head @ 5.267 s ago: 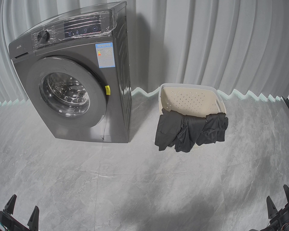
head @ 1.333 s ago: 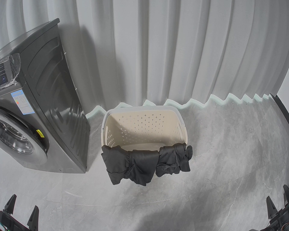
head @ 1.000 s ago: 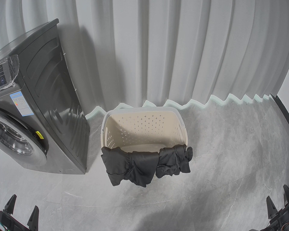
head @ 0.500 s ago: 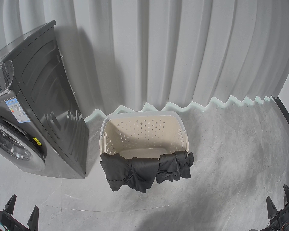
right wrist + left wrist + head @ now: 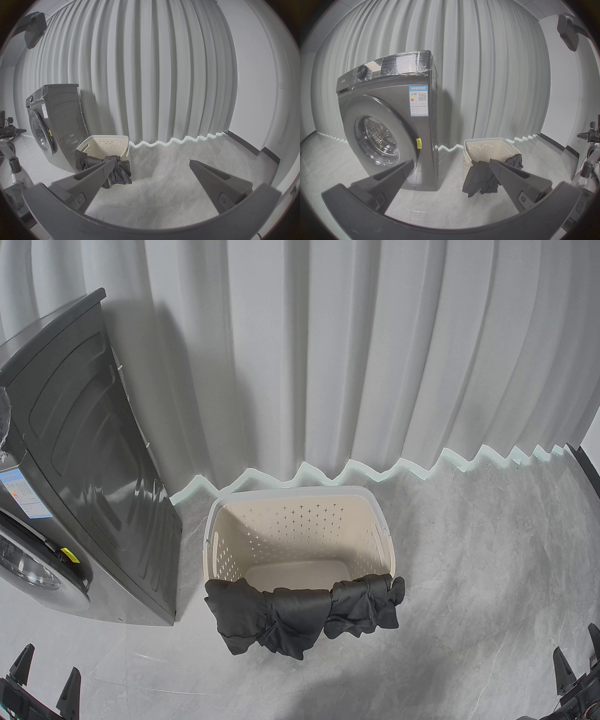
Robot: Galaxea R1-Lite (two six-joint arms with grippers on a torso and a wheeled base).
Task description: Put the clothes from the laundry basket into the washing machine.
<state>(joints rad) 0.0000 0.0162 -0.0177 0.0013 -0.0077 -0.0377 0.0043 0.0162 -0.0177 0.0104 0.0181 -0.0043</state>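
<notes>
Hanging over the near rim of the laundry basket (image 5: pixel 294 492), the clothes (image 5: pixel 287 618) are a bunched length of dark grey fabric. Most of it droops down the outside of the front wall, one end knotted up towards the robot's right corner, and the lowest fold ends just above the floor (image 5: pixel 494 565). The basket itself is cream plastic with small star-shaped holes in its walls. It stands upright on the grey stone-look tiles, its pale bottom showing behind the cloth. Behind it a white pleated curtain (image 5: pixel 375 352) falls to the floor. On the robot's left of the basket, near it but not touching, stands the washing machine (image 5: pixel 87 446), dark grey with its side panel turned towards the basket. Its round glass door (image 5: pixel 376 140) is closed, a blue-edged label (image 5: pixel 418 100) sits on the front, and clear film (image 5: pixel 393 64) is taped across the control panel. The left tool (image 5: pixel 450 163) is held high over the floor well short of the basket, its two dark fingers spread apart with nothing between them. The right tool (image 5: pixel 151 163) is likewise high on the other side, fingers wide apart and holding nothing.
</notes>
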